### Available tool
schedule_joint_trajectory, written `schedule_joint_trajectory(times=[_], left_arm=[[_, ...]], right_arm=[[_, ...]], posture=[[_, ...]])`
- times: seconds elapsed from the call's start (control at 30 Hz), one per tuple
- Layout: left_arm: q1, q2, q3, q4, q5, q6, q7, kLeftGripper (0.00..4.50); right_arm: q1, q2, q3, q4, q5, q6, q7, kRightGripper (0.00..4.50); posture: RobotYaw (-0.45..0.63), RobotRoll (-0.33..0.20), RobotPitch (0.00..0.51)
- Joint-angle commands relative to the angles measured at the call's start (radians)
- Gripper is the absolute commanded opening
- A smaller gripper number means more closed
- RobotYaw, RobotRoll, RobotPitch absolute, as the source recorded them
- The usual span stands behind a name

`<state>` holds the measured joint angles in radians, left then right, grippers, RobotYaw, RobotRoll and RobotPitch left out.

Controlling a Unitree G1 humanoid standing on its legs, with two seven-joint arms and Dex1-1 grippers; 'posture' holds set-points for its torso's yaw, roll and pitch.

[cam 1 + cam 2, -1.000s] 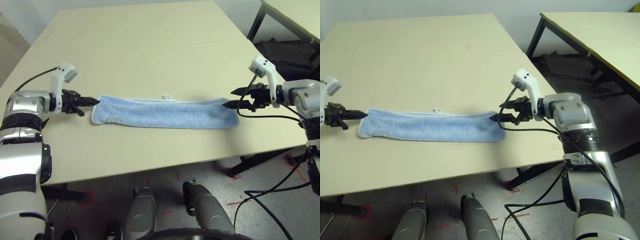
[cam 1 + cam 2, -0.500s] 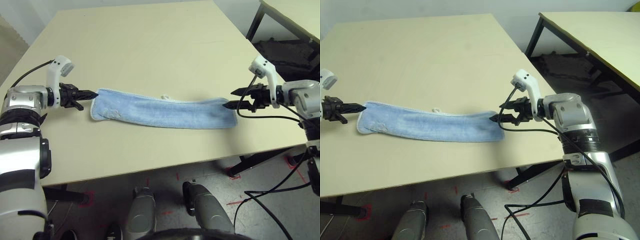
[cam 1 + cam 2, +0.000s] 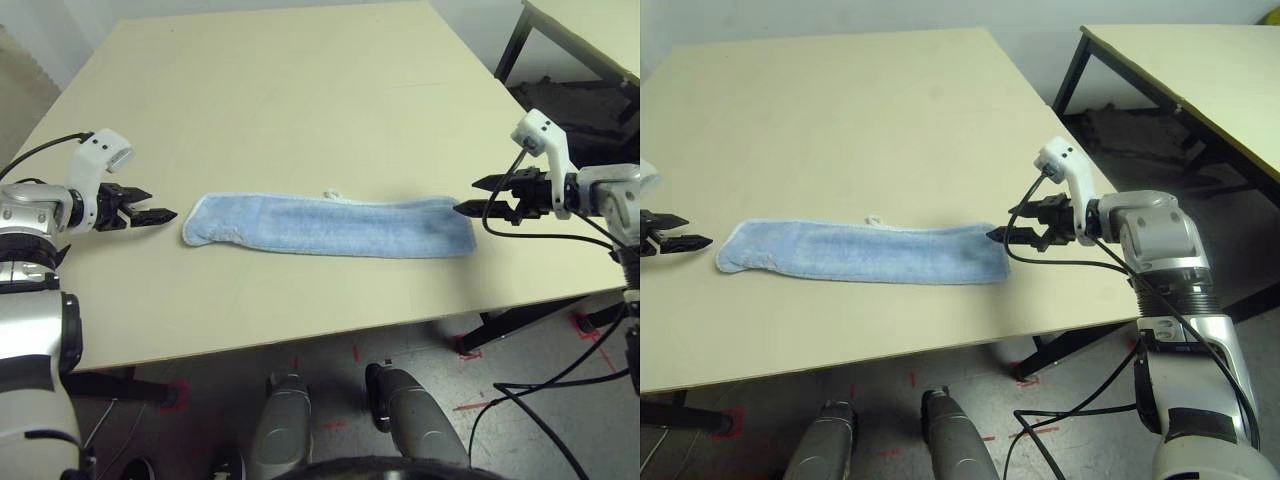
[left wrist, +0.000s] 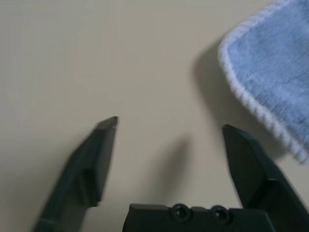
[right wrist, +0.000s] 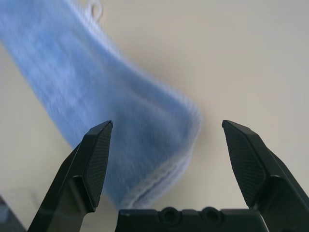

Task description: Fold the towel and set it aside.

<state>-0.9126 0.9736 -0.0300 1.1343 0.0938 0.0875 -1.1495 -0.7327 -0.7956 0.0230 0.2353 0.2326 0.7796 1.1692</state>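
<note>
The towel [image 3: 330,224] lies as a long, seemingly once-folded strip near the table's [image 3: 300,90] front edge; the left gripper [image 3: 150,215] and right gripper [image 3: 478,197] gape wide, empty; further folding remains.

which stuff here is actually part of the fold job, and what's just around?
Part of the job:
- towel, lying as a long folded strip on the near table
- left gripper, open, just off the towel's left end
- right gripper, open, at its right end

Just around:
- second table, off to the right
- red tape marks on the floor
</note>
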Motion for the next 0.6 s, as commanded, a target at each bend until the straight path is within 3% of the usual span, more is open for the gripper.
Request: schedule_joint_trajectory(times=[0.03,0.07,0.2,0.33,0.43,0.5,0.6], left_arm=[[0.059,-0.022,0.060,-0.199,-0.098,0.108,-0.044,4.50],[0.097,-0.035,0.083,-0.290,-0.139,0.169,-0.049,4.50],[0.265,-0.094,0.180,-0.668,-0.284,0.421,0.011,3.25],[0.495,-0.268,0.249,-1.131,-0.405,0.608,0.207,1.83],[0.574,-0.392,0.245,-1.307,-0.445,0.673,0.331,0.84],[0.604,-0.459,0.222,-1.361,-0.443,0.675,0.403,0.08],[0.619,-0.537,0.178,-1.388,-0.419,0.650,0.497,0.03]], right_arm=[[0.037,0.067,-0.084,-0.212,0.095,0.140,-0.116,4.17],[0.053,0.098,-0.103,-0.274,0.119,0.182,-0.156,4.00],[0.103,0.239,-0.171,-0.453,0.197,0.310,-0.318,2.54],[0.188,0.504,-0.207,-0.597,0.231,0.344,-0.548,1.11],[0.241,0.574,-0.145,-0.599,0.194,0.278,-0.618,0.04],[0.265,0.599,-0.106,-0.560,0.172,0.217,-0.647,0.00],[0.279,0.621,-0.055,-0.488,0.142,0.125,-0.670,0.00]], posture=[[0.00,0.000,0.173],[0.00,0.000,0.173],[0.00,0.000,0.174],[0.00,0.000,0.163],[0.00,0.000,0.161],[0.01,0.000,0.160],[0.01,0.000,0.159]])
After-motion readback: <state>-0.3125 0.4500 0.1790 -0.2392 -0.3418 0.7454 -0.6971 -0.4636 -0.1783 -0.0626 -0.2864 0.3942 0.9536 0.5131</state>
